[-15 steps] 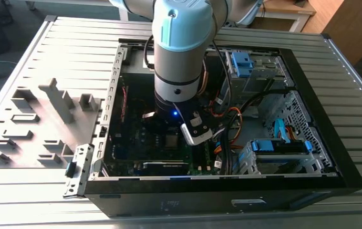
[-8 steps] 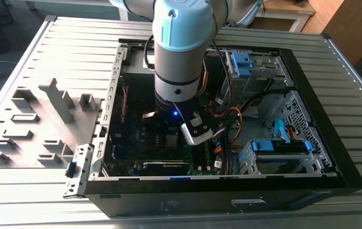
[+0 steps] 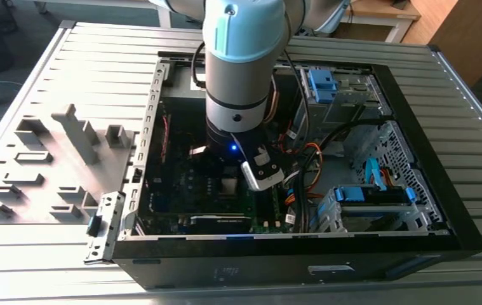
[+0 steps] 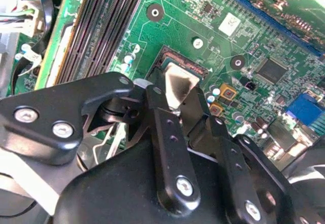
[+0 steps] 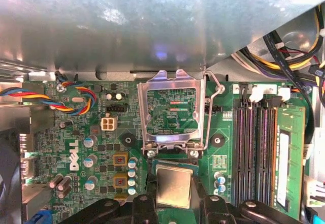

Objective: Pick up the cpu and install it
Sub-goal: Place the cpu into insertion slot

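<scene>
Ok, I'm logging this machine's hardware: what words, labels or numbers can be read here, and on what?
White maker's logo printed on the motherboard, first wrist view: a brand mark, left unquoted.
White sticker on the motherboard, second wrist view: too small to read.
White strip label on the memory module, first wrist view: blurred.
The cpu, metal top: no legible print.
</scene>
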Controlling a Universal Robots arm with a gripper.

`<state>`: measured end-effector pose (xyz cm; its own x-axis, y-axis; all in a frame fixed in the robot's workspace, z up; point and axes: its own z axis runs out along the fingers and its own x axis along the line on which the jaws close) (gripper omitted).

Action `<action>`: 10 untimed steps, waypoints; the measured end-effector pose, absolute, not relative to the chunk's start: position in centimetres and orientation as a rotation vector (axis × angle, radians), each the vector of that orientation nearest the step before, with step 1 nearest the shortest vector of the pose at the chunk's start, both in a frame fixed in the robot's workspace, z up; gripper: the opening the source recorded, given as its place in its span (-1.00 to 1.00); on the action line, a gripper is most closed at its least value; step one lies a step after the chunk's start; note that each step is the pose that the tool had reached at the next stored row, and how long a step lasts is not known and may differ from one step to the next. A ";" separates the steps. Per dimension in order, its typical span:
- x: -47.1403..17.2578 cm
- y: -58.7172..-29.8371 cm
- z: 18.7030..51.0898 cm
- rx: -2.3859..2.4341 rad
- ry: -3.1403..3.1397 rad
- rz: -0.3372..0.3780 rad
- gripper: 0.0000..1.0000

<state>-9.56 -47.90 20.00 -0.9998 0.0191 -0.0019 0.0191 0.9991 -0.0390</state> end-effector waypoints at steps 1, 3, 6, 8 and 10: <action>-9.6 -47.9 20.0 0.030 3.139 -0.061 -0.23; -9.6 -47.9 19.9 0.030 3.139 -0.061 -0.23; -9.6 -47.9 19.6 0.030 3.139 -0.064 -0.23; -9.6 -47.9 19.4 0.030 3.139 -0.065 -0.23; -9.6 -47.9 19.3 0.030 3.140 -0.066 -0.23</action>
<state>-9.58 -47.92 19.28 -0.9998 0.0190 -0.0015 0.0191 0.9989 -0.0418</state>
